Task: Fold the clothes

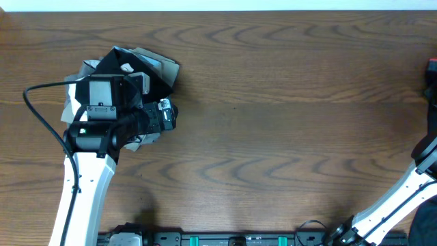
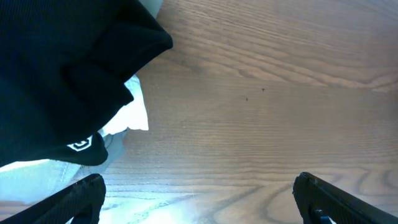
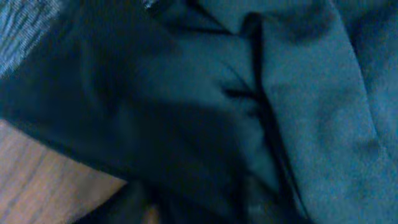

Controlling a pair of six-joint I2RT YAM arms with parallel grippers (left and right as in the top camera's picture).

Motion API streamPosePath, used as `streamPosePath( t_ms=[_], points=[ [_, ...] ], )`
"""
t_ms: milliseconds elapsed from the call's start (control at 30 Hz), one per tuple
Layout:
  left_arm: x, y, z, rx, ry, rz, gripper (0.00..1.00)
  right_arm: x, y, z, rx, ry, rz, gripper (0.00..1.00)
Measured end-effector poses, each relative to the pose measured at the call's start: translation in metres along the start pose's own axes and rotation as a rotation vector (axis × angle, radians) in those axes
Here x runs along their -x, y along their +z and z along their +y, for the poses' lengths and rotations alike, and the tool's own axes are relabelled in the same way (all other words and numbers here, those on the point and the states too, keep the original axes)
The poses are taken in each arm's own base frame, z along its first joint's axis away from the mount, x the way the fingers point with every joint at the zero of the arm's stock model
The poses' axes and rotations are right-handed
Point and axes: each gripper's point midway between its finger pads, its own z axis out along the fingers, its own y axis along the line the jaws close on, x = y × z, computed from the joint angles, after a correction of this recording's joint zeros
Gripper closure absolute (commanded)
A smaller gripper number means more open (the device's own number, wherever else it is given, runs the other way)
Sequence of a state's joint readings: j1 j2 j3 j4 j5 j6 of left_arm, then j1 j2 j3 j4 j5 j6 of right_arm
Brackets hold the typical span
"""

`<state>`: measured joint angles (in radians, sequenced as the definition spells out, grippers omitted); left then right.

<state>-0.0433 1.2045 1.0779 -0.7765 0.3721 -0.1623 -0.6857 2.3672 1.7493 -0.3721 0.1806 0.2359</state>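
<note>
Dark stretchy fabric, apparently the black leggings (image 3: 186, 112), fills the right wrist view, lying close over the lens and the fingers. A strip of ribbed grey shows at its top left. In the overhead view a red and black scrap (image 1: 432, 68) shows at the right edge, above where my right arm (image 1: 420, 171) leaves the frame. My right gripper's jaws are lost in the dark cloth. My left gripper (image 2: 199, 199) is open and empty over bare wood, just right of a pile of clothes; it also shows in the overhead view (image 1: 167, 115).
At the far left of the table (image 1: 273, 102) lies a pile topped by a black shirt (image 2: 56, 68) with a small white mark (image 2: 79, 144). White and grey garments (image 2: 127, 115) lie under it. My left arm covers much of the pile (image 1: 147, 68).
</note>
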Motion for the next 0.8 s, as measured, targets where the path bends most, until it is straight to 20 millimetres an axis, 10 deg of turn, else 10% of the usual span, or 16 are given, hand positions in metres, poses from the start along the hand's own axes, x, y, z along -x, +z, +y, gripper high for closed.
streamPosePath(
  t_ms=[133,267,467,633,800],
  points=[
    [0.000,0.000,0.000,0.000,-0.004,0.001,0.02,-0.002,0.002,0.007,0.027,-0.009,0.018,0.98],
    [0.000,0.000,-0.001,-0.003,-0.008,0.002,0.02,-0.005,-0.001,0.021,0.069,-0.020,0.034,0.99],
    [-0.001,0.000,-0.001,-0.003,-0.015,0.002,0.02,-0.035,-0.023,0.116,0.303,-0.144,0.086,0.99],
    [-0.001,0.000,0.000,-0.003,-0.020,0.006,0.02,-0.115,-0.081,0.248,0.547,-0.404,0.174,0.99],
    [-0.001,0.000,0.000,-0.001,-0.020,0.005,0.02,-0.242,-0.169,0.349,0.746,-0.757,0.280,0.99]
  ],
)
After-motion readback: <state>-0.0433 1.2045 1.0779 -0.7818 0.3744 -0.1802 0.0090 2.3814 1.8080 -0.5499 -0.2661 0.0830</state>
